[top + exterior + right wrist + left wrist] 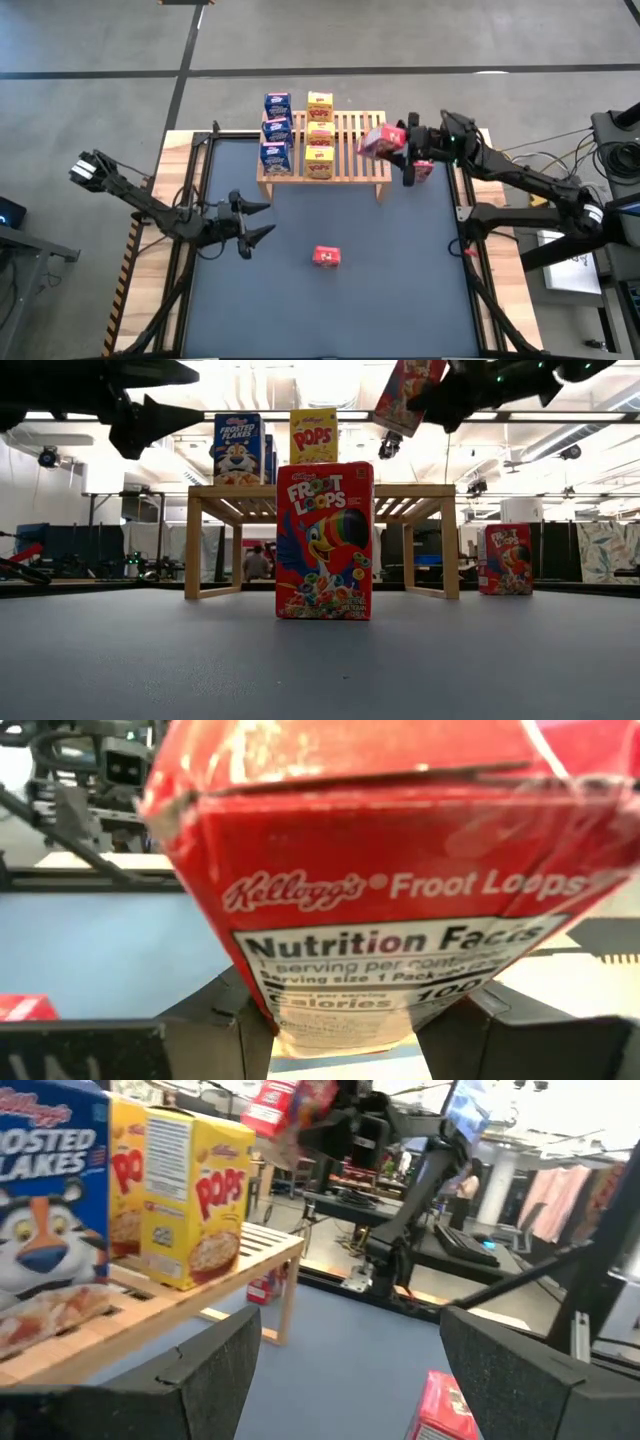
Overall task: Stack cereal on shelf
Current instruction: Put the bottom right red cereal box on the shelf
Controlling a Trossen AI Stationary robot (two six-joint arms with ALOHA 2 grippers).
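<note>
Red box (378, 141) tilted in right tool (396, 140), above shelf (345, 170)

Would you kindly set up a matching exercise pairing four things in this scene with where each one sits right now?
Things:
1. blue boxes
2. yellow boxes
3. tilted red box
4. left hand

Places:
A. held in the right hand, above the shelf's right end
B. open, hovering over the table, empty
C. in a row at the shelf's left end
D. in a row on the shelf, second from the left

Pairs: 1-C, 2-D, 3-A, 4-B
</note>
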